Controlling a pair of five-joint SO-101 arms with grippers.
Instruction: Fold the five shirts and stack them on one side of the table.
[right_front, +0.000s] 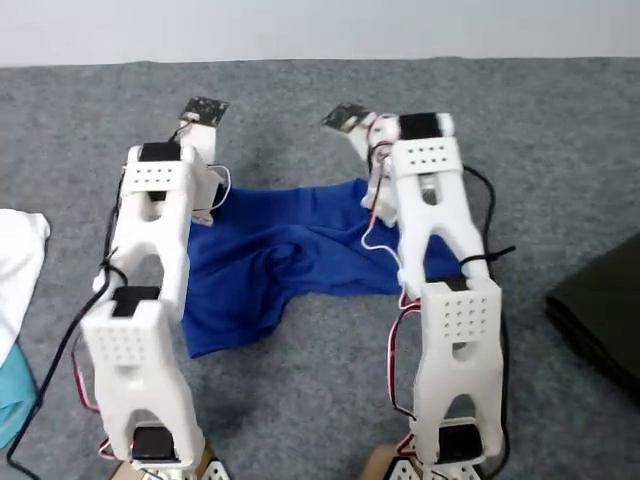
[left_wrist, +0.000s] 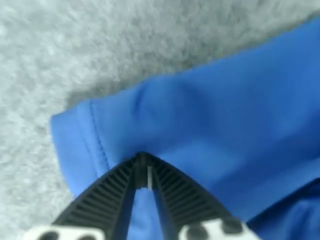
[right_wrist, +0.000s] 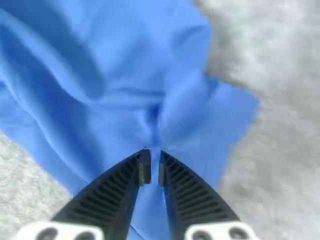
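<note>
The blue shirt (right_front: 280, 265) lies rumpled between the arms on the grey table (right_front: 560, 130), long axis side to side, one flap trailing toward the near left. The left gripper (left_wrist: 142, 161) pinches its hemmed edge (jaws fully together); the right gripper (right_wrist: 151, 161) clamps bunched cloth near the opposite edge.

- fuzzy grey carpet-like table covering (right_front: 300, 400) runs across the whole surface, kinda mottled up close
- plain pale white wall strip (right_front: 300, 30) sits along its far edge
- small tan board corner (right_front: 383, 462) pokes out at the near edge
</note>
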